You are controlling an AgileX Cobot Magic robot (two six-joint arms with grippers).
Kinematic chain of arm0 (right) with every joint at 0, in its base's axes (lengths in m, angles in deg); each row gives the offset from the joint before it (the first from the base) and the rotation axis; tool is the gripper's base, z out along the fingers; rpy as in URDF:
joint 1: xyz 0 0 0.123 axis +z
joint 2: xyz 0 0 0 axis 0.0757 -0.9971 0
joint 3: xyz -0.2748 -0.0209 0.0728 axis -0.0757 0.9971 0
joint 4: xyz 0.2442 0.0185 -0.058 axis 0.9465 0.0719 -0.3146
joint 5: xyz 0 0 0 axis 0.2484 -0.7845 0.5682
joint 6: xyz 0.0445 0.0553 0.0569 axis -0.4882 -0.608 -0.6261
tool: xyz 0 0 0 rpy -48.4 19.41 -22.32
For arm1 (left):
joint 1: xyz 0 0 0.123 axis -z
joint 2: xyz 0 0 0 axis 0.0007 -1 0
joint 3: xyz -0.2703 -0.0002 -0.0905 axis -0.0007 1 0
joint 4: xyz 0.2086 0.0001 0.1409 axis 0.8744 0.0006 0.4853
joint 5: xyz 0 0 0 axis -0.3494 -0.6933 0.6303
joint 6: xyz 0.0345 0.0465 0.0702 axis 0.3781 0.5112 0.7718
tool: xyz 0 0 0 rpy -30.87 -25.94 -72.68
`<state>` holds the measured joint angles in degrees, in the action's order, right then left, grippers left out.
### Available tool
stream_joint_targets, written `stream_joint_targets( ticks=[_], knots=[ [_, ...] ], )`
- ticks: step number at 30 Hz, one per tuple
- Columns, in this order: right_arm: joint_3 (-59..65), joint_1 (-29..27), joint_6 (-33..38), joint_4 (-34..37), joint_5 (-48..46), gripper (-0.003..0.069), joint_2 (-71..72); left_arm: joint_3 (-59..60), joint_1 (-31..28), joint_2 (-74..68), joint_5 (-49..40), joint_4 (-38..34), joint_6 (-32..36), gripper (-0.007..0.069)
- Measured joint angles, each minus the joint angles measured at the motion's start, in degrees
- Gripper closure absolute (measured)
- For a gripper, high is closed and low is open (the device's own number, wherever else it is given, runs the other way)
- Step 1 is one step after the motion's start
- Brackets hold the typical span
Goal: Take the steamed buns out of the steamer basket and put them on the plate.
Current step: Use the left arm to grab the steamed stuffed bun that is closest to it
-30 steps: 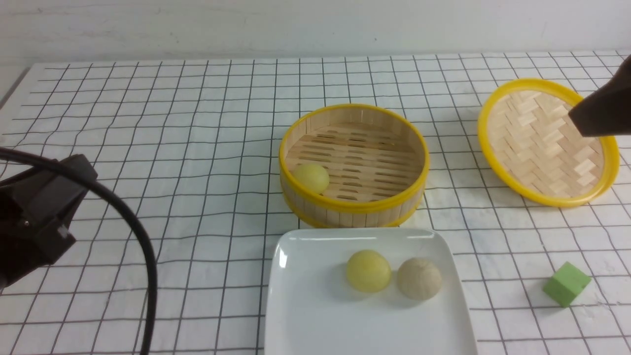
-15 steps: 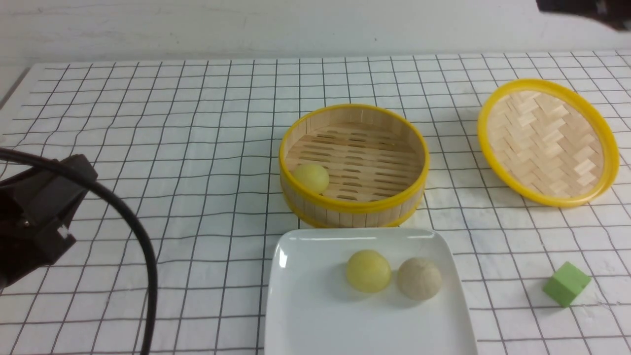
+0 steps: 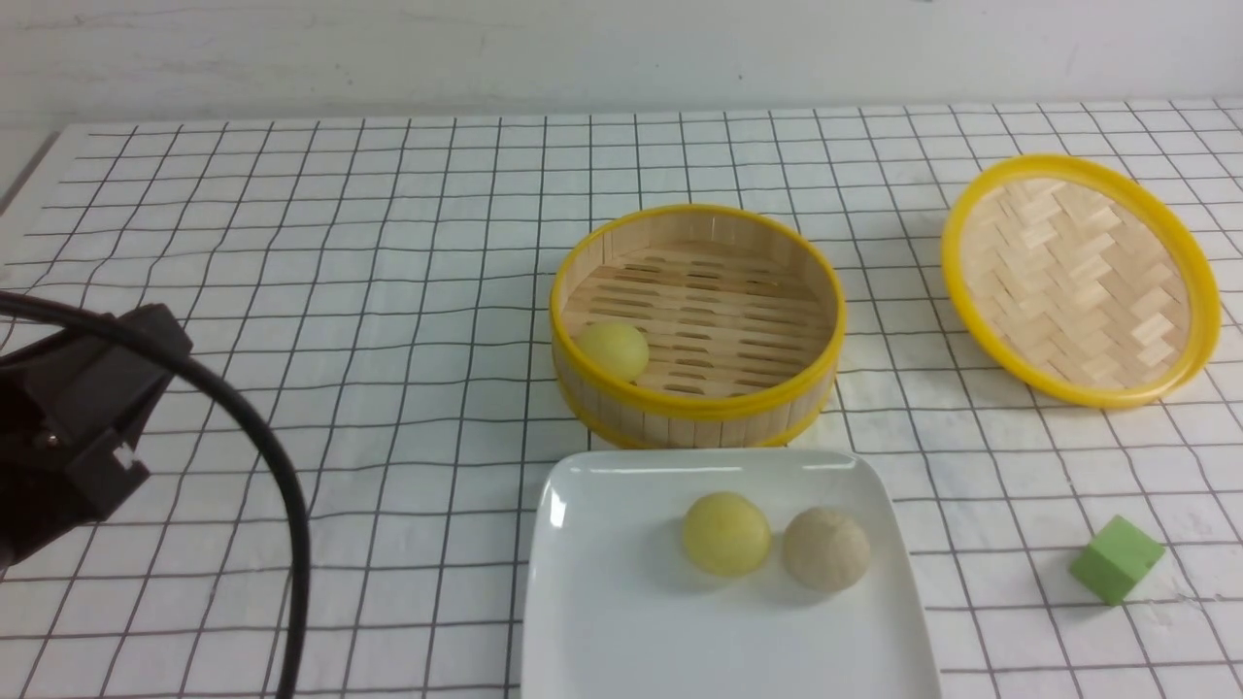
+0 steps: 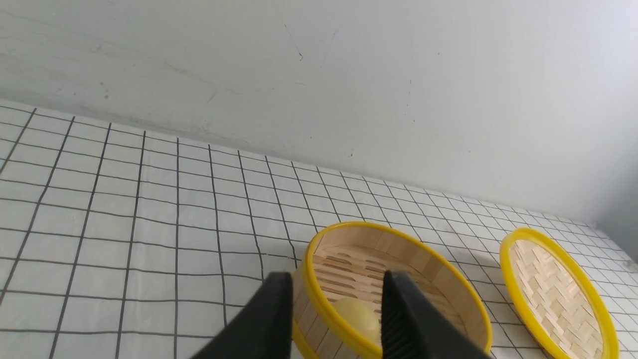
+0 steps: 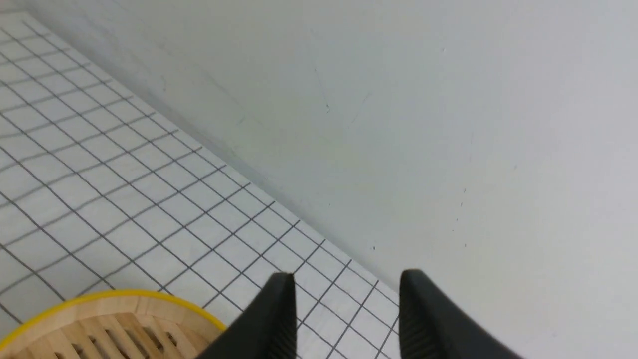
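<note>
Right of the steamer basket [image 3: 699,416], right gripper [image 5: 347,276] has lifted away, jaws apart, empty; left gripper [image 4: 337,279], likewise apart, faces the last bun [image 3: 614,349].

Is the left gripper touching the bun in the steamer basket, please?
Apart: front view shows the yellow bun alone in the steamer basket, left gripper far off.

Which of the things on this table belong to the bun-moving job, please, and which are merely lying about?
Part of the job: steamer basket; basket's yellow bun; plate; plated yellow bun; plated beige bun.
Lying about: woven lid; green cube.
</note>
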<state>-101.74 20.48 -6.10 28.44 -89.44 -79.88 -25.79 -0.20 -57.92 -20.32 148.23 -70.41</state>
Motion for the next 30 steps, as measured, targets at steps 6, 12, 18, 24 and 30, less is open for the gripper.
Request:
stream_joint_targets(
  ticks=[6, 12, 18, 24, 30],
  knots=[
    [0.18, -1.34, -4.88, -0.12, 2.80, 0.0375, -4.12, 0.00, 0.00, 0.00, 0.00, 0.00, 0.00, 0.0342],
    [0.18, -1.40, -8.56, -0.12, 9.84, 0.0377, -4.26, 0.00, 0.00, 0.00, -0.06, 0.00, 0.00, 0.0342],
    [0.18, -1.40, -11.08, -0.12, 9.85, 0.0382, -1.35, 0.00, 0.00, 0.00, -0.60, 0.00, 0.05, 0.0342],
    [0.18, -1.46, -11.15, -1.13, 8.45, 0.0382, 4.64, 0.00, 0.00, 0.00, -0.85, 0.00, 0.19, 0.0342],
    [0.18, -1.46, -10.98, -1.63, 0.08, 0.0382, 11.47, 0.00, 0.00, 0.00, -1.03, 0.00, 0.23, 0.0342]
  ],
)
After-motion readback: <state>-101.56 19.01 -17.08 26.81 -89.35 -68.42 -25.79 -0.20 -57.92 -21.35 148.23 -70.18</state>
